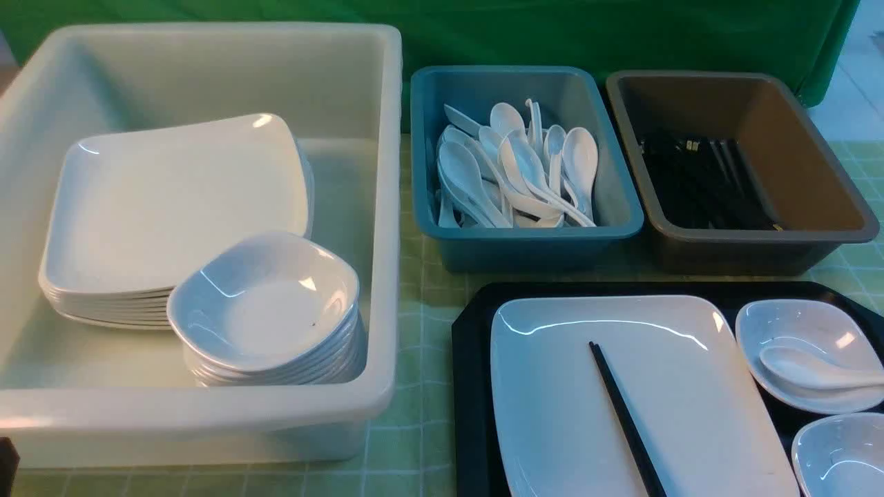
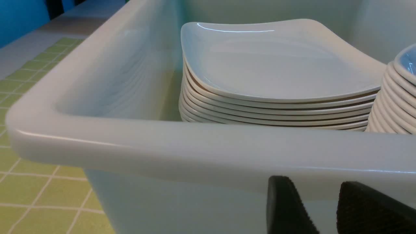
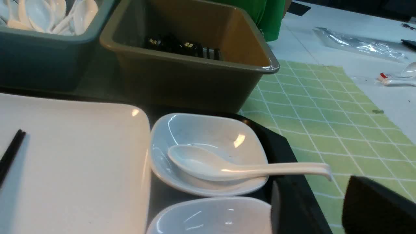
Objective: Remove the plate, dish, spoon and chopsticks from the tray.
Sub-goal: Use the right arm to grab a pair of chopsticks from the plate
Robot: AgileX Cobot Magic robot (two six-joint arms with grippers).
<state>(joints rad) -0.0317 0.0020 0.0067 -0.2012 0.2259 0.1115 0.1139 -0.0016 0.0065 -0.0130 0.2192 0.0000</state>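
Right wrist view: my right gripper (image 3: 312, 191) hangs apart, empty, near the right edge of the tray (image 3: 286, 146). The spoon (image 3: 208, 164) lies in the dish (image 3: 201, 130) there, handle jutting out. I'd pinch that handle squarely and lift straight.

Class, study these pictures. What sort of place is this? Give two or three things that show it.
Probably a canteen-style dish-sorting station: a white tub holds stacked plates, a blue tub loose spoons, a brown tub black chopsticks, beside a laden tray.

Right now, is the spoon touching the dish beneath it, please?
Touching: the right wrist view shows the spoon lying in the dish, handle across its rim.
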